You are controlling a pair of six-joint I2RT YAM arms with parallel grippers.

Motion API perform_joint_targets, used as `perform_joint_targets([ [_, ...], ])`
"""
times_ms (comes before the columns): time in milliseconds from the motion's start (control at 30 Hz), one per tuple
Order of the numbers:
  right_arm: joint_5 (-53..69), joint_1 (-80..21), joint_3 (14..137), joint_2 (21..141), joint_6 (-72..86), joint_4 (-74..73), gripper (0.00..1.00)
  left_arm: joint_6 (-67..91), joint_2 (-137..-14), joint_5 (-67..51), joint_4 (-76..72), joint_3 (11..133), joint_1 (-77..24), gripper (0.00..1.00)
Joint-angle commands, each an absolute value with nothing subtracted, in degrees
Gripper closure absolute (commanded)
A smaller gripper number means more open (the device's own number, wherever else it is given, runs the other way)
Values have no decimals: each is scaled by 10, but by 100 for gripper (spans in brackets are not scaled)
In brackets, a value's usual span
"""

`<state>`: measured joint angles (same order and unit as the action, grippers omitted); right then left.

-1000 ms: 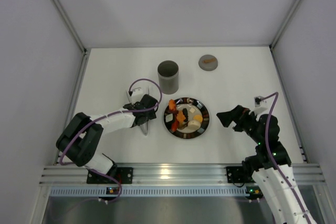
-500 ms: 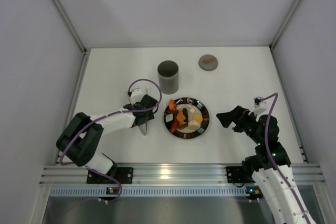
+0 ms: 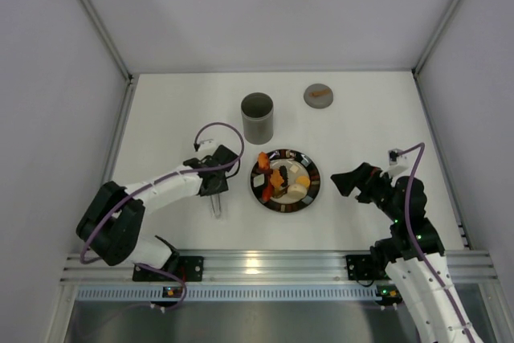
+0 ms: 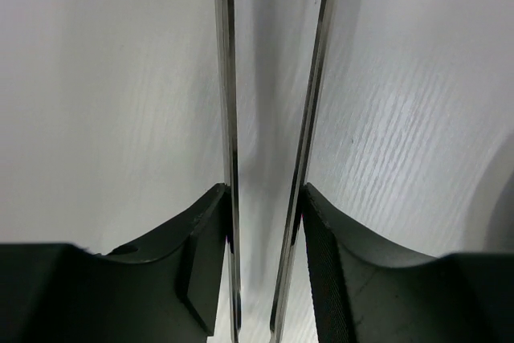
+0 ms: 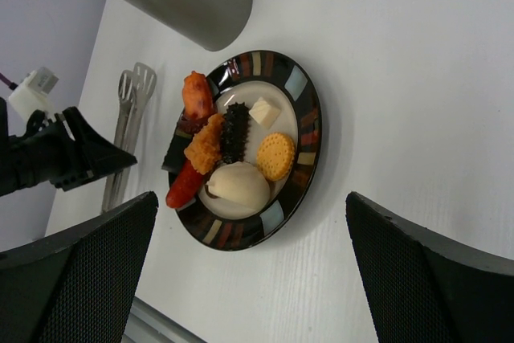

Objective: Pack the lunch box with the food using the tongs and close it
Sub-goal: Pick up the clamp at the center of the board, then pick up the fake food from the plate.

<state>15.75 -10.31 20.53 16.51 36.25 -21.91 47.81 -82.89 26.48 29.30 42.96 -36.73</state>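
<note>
While low on the white surface [image 3: 161,118], left claw [image 4: 265,222] pinched on both thin arms of the tongs [image 4: 229,78], not yet lifted. Next, lunch box [image 3: 258,116] upright at the back, mouth open, inside too dark to see. Food [image 3: 281,180] on the plate [image 3: 312,190]; nothing packed, by the look of it. Lid [image 3: 319,95] lying apart. Far right, right claw [image 3: 344,180] spread wide, holding nothing. Tongs' tips cut off in the left wrist view.

A dark plate [image 5: 309,126] with a striped rim is seen on the white table [image 3: 161,118]. A flat grey lid [image 3: 313,100], seemingly orange-marked, lies well apart.
</note>
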Motion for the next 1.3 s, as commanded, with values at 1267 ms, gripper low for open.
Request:
perform_joint_targets([
  [1267, 142, -97, 285, 147, 362, -280, 1, 355, -562, 146, 555, 641, -388, 62],
])
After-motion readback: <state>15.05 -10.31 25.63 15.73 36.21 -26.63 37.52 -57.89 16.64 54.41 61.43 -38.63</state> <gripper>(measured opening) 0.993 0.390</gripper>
